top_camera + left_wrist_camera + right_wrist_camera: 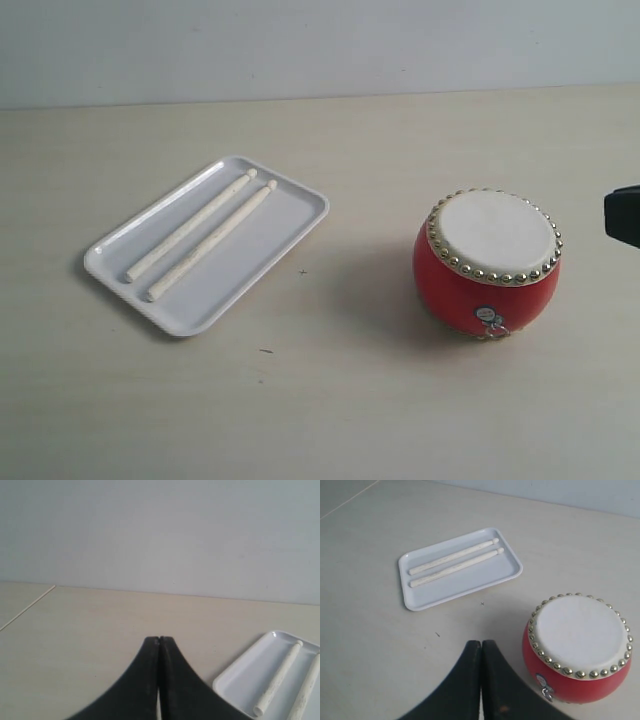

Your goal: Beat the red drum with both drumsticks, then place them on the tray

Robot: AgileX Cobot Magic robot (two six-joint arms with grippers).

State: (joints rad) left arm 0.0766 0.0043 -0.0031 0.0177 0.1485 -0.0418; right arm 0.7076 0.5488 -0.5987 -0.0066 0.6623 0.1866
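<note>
A white tray (pixel 262 240) lies on the left of the tabletop (pixel 350 400), with both drumsticks (pixel 191 225) side by side in it, tips pointing far and right. The red drum (pixel 488 262) stands upright on the right, well apart from the tray. The left tool (pixel 159 641) and right tool (pixel 481 643) each have their fingers pressed together, holding nothing

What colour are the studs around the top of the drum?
Gold. The studs on the red drum show best in the right wrist view.
</note>
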